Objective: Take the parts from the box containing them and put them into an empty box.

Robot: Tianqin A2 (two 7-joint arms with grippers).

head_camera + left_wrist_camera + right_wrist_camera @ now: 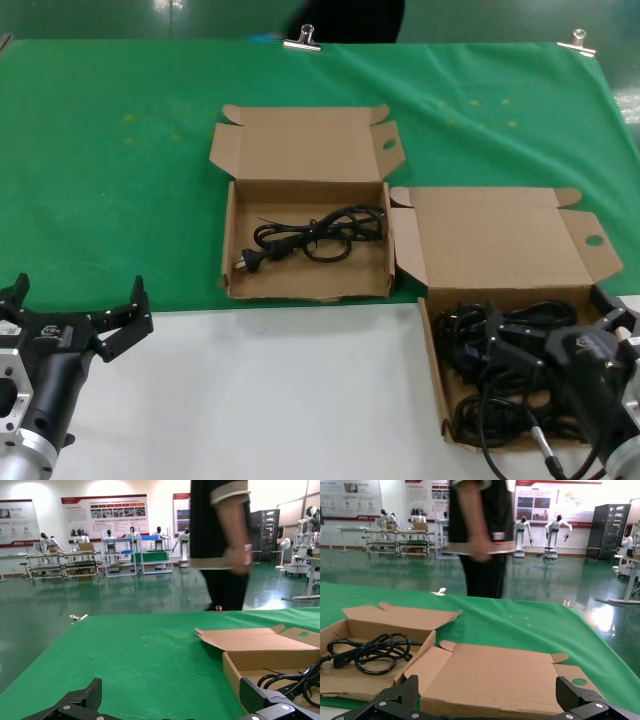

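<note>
Right pincer (560,345) open, seemingly over parts (510,375)

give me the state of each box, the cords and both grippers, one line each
wider box: lid open, full of tangled cords
smaller box: lid open, one cord inside
cord in smaller box: loosely coiled, lying flat
left gripper: open, idle over the white surface
right gripper: open, over the wider box's cords
</note>
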